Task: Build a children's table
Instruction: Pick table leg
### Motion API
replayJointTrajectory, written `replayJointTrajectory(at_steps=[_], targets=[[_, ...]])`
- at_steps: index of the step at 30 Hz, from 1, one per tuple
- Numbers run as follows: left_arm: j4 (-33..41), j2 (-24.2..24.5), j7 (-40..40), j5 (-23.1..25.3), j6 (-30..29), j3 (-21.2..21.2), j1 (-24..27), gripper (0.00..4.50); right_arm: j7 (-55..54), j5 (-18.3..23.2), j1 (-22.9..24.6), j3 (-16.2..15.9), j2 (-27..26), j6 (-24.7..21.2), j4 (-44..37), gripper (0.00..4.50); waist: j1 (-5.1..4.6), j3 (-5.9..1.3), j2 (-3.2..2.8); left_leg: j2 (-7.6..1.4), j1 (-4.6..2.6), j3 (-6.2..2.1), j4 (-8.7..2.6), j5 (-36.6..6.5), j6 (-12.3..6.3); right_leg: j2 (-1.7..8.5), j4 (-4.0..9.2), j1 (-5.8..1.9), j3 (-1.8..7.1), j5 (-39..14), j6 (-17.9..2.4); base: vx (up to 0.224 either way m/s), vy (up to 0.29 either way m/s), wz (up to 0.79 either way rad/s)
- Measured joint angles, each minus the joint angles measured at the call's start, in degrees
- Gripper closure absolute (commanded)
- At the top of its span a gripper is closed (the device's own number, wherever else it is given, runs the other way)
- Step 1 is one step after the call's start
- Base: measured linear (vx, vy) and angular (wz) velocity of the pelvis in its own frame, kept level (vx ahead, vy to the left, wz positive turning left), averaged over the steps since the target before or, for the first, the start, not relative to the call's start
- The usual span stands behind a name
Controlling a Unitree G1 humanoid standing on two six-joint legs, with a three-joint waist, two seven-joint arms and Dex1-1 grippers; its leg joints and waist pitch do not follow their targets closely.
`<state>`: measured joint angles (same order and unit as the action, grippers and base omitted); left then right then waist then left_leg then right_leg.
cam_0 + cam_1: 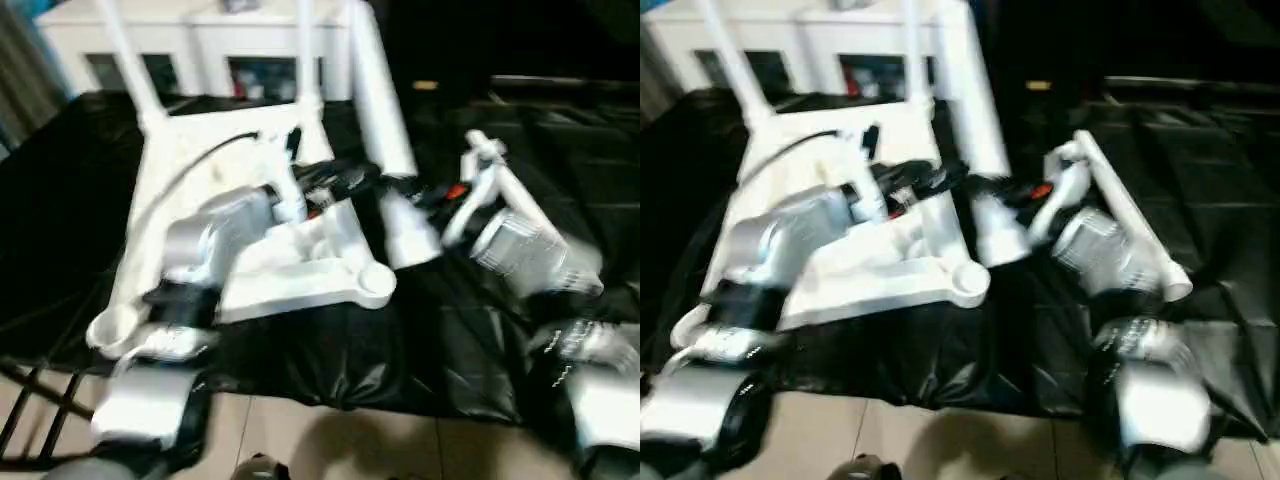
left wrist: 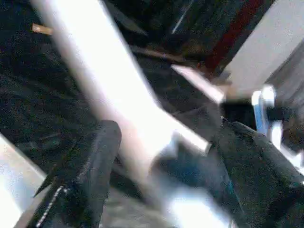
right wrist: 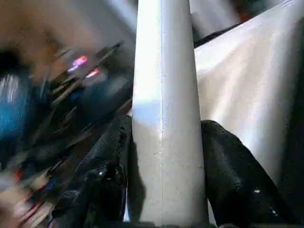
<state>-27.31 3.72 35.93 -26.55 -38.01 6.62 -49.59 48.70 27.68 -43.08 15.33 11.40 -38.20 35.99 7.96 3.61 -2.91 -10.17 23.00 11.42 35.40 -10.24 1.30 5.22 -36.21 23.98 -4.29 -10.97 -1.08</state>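
Observation:
The white tabletop lies underside up on the black cloth, its near corner socket bare. From the two far corners rise two legs. A third, thick leg leans over the tabletop's right edge. My right gripper is shut on this leg, one finger on each side. My left gripper reaches across the tabletop to the same leg; its fingers stand wide apart, open around it. A fourth leg lies on the cloth at right.
A white cabinet with glass doors stands behind the tabletop. The black cloth covers the work area and ends at a tiled floor close to me. A dark frame shows at the near left.

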Motion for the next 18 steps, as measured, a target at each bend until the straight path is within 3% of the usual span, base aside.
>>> replayJointTrajectory(at_steps=[4,5,6,18], targets=[[-0.43,-0.77,-1.87,-3.25,-2.46,3.6,-0.47,0.34,1.97,1.97,2.15,-0.74,0.01,-2.63,-5.25,2.7,0.44,0.0,0.01,0.04,0.06,0.01,0.17,-0.02,-0.12,0.05,0.02,-0.03,0.02,0.1,-0.03,0.0,0.0,0.0],[-0.43,-1.16,-2.01,-4.09,-3.08,4.3,-0.48,0.07,2.18,2.19,2.52,-1.03,-0.08,-2.96,-6.41,2.7,0.48,0.0,0.02,0.06,0.06,0.01,0.17,-0.02,-0.11,0.06,0.04,-0.05,0.03,0.11,-0.03,0.0,0.0,0.0],[-0.4,-1.44,-2.21,-5.08,-3.87,4.97,-0.48,0.07,2.4,2.55,2.68,-1.25,-0.1,-3.43,-7.27,2.7,0.52,0.02,0.04,0.07,0.06,0.01,0.19,-0.01,-0.12,0.08,0.05,-0.05,0.04,0.15,-0.02,0.0,0.0,0.0],[1.16,-2.71,-5.87,-5.73,-5.54,4.73,-0.47,0.0,1.31,3.9,5.4,-3.89,-0.95,-6.2,-14.66,2.7,0.19,0.08,0.37,0.07,0.07,0.0,0.15,0.01,-0.11,0.08,0.09,-0.02,0.07,0.26,0.19,0.0,0.0,0.0]])
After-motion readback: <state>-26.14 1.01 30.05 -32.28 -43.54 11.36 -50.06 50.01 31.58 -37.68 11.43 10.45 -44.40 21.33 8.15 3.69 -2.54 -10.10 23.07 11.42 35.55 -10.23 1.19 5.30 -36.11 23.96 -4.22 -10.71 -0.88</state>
